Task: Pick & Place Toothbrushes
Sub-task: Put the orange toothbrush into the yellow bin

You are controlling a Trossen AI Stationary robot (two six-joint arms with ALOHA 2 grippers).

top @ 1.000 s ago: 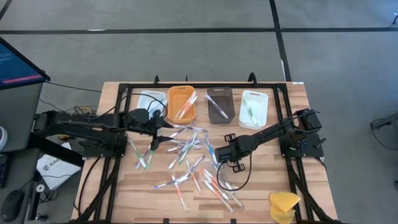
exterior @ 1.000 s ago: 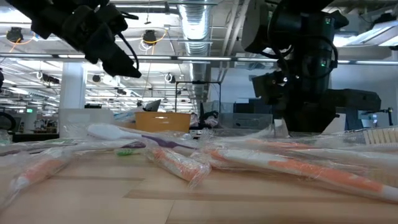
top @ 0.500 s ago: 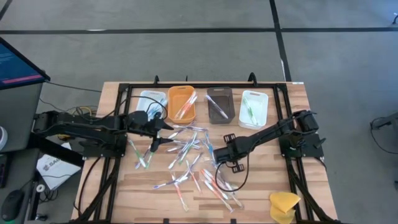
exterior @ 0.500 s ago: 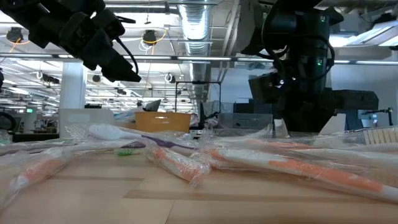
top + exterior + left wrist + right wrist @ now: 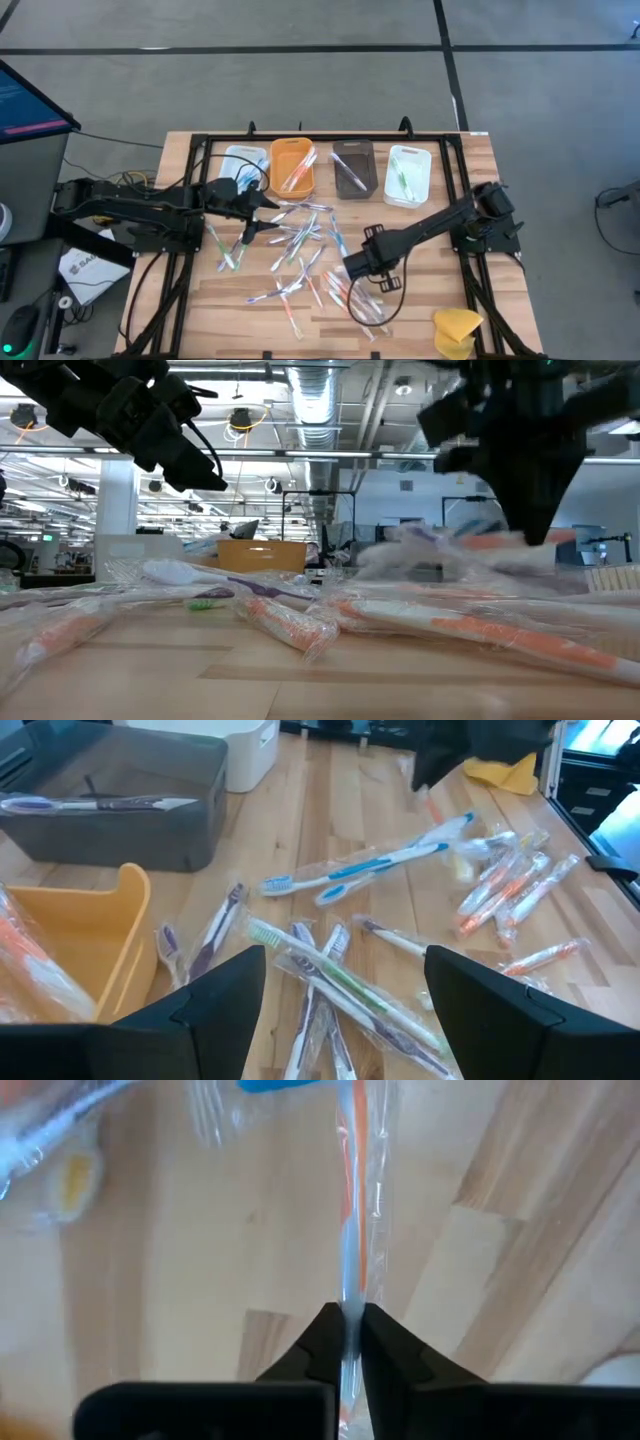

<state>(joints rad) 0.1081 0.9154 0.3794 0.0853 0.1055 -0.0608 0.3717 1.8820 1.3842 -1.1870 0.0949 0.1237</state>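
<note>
1. The right claw sits at centre-right of the high view, pinched tight on a wrapped brush with an orange-and-pale handle; its wrist view shows the wrapper running straight out from between the closed fingers.
2. In the low view this brush hangs clear above the surface, under the dark arm at upper right.
3. The left claw is left of centre in the high view, fingers spread wide and holding nothing, hovering beside the orange tray.
4. The loose brushes lie scattered across the middle of the surface, many crossing or touching; a tighter cluster lies just below the right claw.
5. Four trays line the upper edge: white, orange, brown and a second white, each with at least one brush inside.
6. Bare wood shows at the lower left and along the right side, between the pile and the black frame rail.
7. A yellow lump sits at the lower right corner, touching the surface edge, well apart from the pile.
</note>
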